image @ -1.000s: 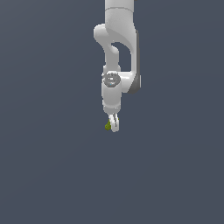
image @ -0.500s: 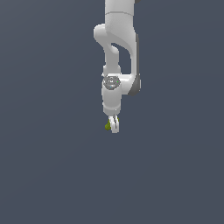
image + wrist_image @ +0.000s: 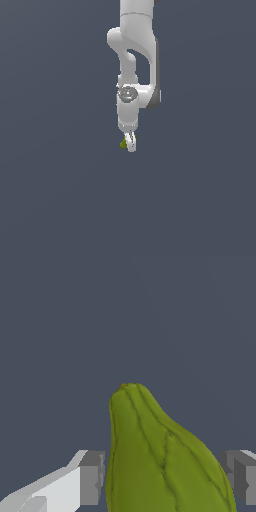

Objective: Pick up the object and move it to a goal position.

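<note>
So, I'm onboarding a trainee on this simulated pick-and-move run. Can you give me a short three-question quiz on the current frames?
1. True or false: the small olive-green, ridged, elongated object sits between the fingers of the white pincer.
2. Multiple choice: in the exterior view, the white robot arm reaches toward the object from
A. above
B. the exterior view's left
C. below
3. Fill in: in the wrist view, the grey pads flank the object on ____ sides.

Key: 1 true; 2 A; 3 both. Pad contact cannot be confirmed: a thin gap may show at the left pad in the wrist view.
</note>
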Motion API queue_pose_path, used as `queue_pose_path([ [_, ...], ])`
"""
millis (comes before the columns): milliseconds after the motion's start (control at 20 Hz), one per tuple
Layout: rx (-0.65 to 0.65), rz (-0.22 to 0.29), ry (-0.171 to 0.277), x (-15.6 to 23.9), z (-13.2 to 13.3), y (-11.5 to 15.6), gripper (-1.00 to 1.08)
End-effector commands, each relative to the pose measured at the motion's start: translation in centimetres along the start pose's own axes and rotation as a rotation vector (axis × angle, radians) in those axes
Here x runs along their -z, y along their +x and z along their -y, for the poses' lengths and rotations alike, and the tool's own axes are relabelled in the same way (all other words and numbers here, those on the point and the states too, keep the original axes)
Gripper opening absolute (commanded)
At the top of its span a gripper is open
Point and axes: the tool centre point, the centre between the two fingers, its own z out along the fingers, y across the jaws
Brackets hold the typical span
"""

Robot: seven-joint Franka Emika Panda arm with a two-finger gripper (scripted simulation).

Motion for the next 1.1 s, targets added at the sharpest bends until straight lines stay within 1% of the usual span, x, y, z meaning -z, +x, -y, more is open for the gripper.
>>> queue_pose_path([
  [0,0.0,0.0,0.002,0.5,0.3,-0.1,-1.0],
  [200,0.0,-0.001,0.002,1.9,1.0,-0.5,-1.0],
  [450,-0.001,-0.002,0.001,4.7,2.5,-1.3,-1.0],
  [1050,-0.001,-0.004,0.001,14.8,8.1,-4.2,-1.0],
])
